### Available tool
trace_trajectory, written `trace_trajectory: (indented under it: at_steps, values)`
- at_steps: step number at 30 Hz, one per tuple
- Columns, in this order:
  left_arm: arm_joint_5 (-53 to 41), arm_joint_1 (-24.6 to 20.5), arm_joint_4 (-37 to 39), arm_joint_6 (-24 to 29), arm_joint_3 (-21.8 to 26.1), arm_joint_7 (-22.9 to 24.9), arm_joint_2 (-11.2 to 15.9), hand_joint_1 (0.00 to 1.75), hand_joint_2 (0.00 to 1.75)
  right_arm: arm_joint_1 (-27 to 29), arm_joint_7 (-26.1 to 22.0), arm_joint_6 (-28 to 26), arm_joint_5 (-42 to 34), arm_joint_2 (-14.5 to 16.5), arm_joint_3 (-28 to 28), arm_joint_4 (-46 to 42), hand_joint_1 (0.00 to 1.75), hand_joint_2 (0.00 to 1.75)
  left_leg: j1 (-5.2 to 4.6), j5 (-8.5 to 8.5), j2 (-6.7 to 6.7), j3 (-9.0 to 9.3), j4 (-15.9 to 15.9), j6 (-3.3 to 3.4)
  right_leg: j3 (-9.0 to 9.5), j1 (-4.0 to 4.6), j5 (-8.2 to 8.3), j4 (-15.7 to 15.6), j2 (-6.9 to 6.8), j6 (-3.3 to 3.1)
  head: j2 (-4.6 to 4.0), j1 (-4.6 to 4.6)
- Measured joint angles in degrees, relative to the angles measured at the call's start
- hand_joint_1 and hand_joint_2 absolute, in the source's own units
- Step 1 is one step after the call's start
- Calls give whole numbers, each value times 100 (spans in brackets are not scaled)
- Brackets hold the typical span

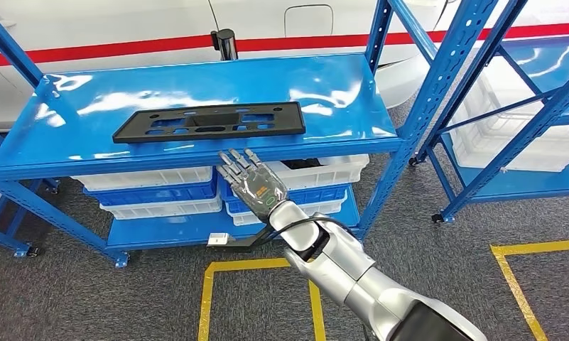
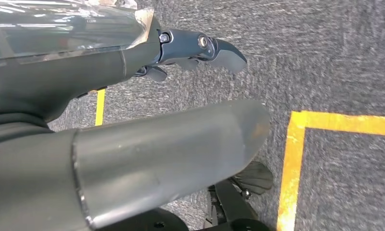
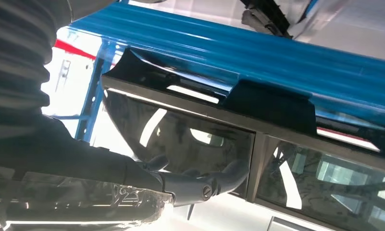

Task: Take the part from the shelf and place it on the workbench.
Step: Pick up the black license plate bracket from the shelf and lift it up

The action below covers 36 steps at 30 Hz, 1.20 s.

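The part (image 1: 209,121) is a long, flat, matt black plastic panel with several oblong cut-outs and a raised middle section, lying lengthwise on the glossy top level of the blue shelf (image 1: 338,85), near its front edge. In the right wrist view the part (image 3: 257,125) shows close up, with reflections in the car's windows behind it. The right hand (image 1: 253,181) reaches up just below the shelf's front edge, fingers stretched and apart, holding nothing, not touching the part. The left hand (image 2: 200,48) hangs over grey carpet with yellow floor tape (image 2: 289,173); its fingers are stretched out.
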Motion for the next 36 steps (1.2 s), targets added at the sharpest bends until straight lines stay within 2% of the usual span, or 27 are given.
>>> trace_trajectory:
  at_steps: [2, 3, 4, 5, 7, 8, 10, 13, 14, 15, 17, 18, 19, 20, 21, 22, 23, 24, 25, 29, 31, 33, 34, 35, 36]
  values:
    - [-1, 8, 1, 5, 8, 0, -1, 0, 0, 23, -4, -7, 9, 6, 0, -4, 0, 175, 0, -279, -2, -443, 783, -21, 45, 20, -42, 1, 0, -61, 0, -2]
    - [-2, 13, 2, 6, 11, 0, -1, 0, 0, 41, -5, -7, 11, 8, 0, -4, 0, 175, 0, -321, -3, -630, 1051, -23, 67, 33, -62, 1, 3, -81, 0, -2]
    - [-7, 19, 2, 7, 14, 0, -1, 0, 0, 56, -6, -7, 13, 9, 0, -5, 0, 175, 0, -239, -3, -721, 1106, -14, 96, 43, -84, 2, 11, -90, 0, -2]
    - [-13, 21, 2, 7, 16, 1, 1, 0, 0, 65, -6, -7, 14, 11, -1, -10, 0, 175, -1, -48, -3, -695, 932, 5, 131, 50, -108, 2, 22, -91, 0, -2]
    - [-27, 20, 2, 7, 19, 4, 4, 0, 0, 68, -6, -7, 17, 16, -3, -36, 0, 175, -10, 414, -6, -415, 211, 67, 209, 60, -160, -1, 49, -68, 0, 1]
    - [-32, 16, 2, 8, 20, 7, 5, 0, 0, 63, -5, -6, 18, 19, -4, -50, 0, 175, -26, 544, -7, -267, -116, 96, 232, 76, -185, -1, 58, -46, 0, 2]
    - [-37, 5, 2, 8, 22, 11, 5, 0, 0, 60, -5, -6, 19, 21, -6, -73, 0, 175, -65, 573, -8, -109, -413, 136, 239, 92, -213, -12, 65, 7, 0, 4]
    - [-39, 2, 2, 9, 31, 18, -2, 0, 0, 67, -6, -15, 21, 21, -19, -119, 0, 175, -68, 562, -9, -38, -501, 191, 218, 95, -254, 0, 46, 98, 0, 8]
    - [-41, 2, 2, 10, 37, 19, -3, 0, 0, 63, -7, -23, 22, 20, -28, -138, 0, 175, -55, 566, -6, -2, -537, 222, 159, 97, -308, 119, 35, 114, 0, 11]
    - [-43, -2, 2, 11, 43, 20, -4, 0, 0, 59, -9, -32, 22, 19, -40, -152, 0, 175, -42, 564, -1, 36, -568, 255, 33, 98, -402, 358, 24, 119, 0, 13]
    - [-51, -10, 2, 15, 54, 27, -3, 0, 0, 70, -28, -45, 18, 3, -56, -159, 0, 175, -47, 534, 3, 72, -577, 305, -396, 89, -645, 1123, 17, 109, 0, 14]
    - [-56, -13, 2, 15, 57, 35, -4, 0, 0, 88, -44, -49, 13, -10, -62, -159, 0, 175, -48, 517, 0, 86, -576, 314, -616, 85, -721, 1466, 17, 121, 0, 13]
    - [-62, -10, 2, 15, 60, 45, -5, 0, 0, 105, -61, -52, 6, -22, -66, -159, 0, 175, -48, 496, -5, 105, -574, 314, -757, 79, -720, 1638, 16, 152, 0, 13]
    - [-69, -8, 2, 15, 63, 55, -5, 0, 0, 115, -78, -56, -1, -31, -70, -159, 0, 175, -46, 472, -11, 132, -572, 306, -780, 71, -620, 1576, 14, 203, 0, 13]
    - [-73, -5, 2, 16, 66, 62, -7, 0, 0, 117, -92, -61, -8, -35, -75, -159, 0, 175, -43, 444, -17, 169, -571, 291, -678, 60, -442, 1281, 7, 260, 0, 13]
    - [-78, -4, 2, 18, 67, 65, -8, 0, 0, 114, -103, -66, -13, -36, -80, -159, 0, 175, -42, 410, -23, 209, -570, 268, -504, 48, -233, 858, -10, 311, 0, 14]
    - [-84, -5, 2, 20, 70, 66, -7, 0, 0, 105, -111, -74, -16, -34, -85, -159, 0, 175, -55, 370, -28, 243, -558, 237, -324, 47, -59, 465, -26, 332, 0, 14]
    - [-86, -7, 2, 23, 72, 65, -5, 0, 0, 98, -114, -82, -18, -34, -89, -158, 0, 175, -69, 333, -31, 267, -551, 205, -195, 43, 53, 186, -38, 313, 0, 14]
    - [-88, -8, 2, 25, 75, 64, -2, 0, 0, 91, -115, -89, -20, -34, -92, -158, 0, 175, -79, 304, -32, 280, -546, 173, -127, 47, 99, 46, -45, 269, 0, 12]
    - [-103, -17, 1, 24, 82, 64, 4, 0, 0, 66, -117, -103, -24, -23, -104, -160, 0, 175, -36, 186, -14, 268, -471, 53, -62, 30, 72, -12, -16, 63, 0, 8]
    - [-110, -23, 1, 23, 83, 67, 3, 0, 0, 50, -117, -112, -26, -5, -105, -161, 0, 175, -18, -52, -10, 21, 27, 6, 6, 5, 39, -35, -10, -20, 0, -2]
    - [-113, -18, 2, 22, 90, 71, 2, 0, 0, 54, -121, -122, -31, 7, -102, -158, 0, 175, -12, -311, -10, -420, 787, -26, 54, 17, -7, -34, -10, -77, 0, -7]
    - [-113, -14, 2, 22, 96, 74, 2, 0, 0, 64, -123, -128, -37, 9, -100, -157, 0, 175, -10, -336, -10, -605, 1033, -34, 79, 24, -29, -33, -7, -91, 0, -8]
    - [-113, -10, 2, 24, 102, 75, 4, 0, 0, 73, -125, -137, -42, 9, -99, -157, 0, 175, -10, -242, -9, -695, 1072, -33, 109, 29, -54, -32, 0, -94, 0, -7]
    - [-113, -8, 2, 28, 107, 76, 7, 0, 0, 80, -126, -150, -45, 10, -98, -157, 0, 175, -10, -36, -9, -669, 881, -22, 149, 31, -83, -32, 10, -85, 0, -8]
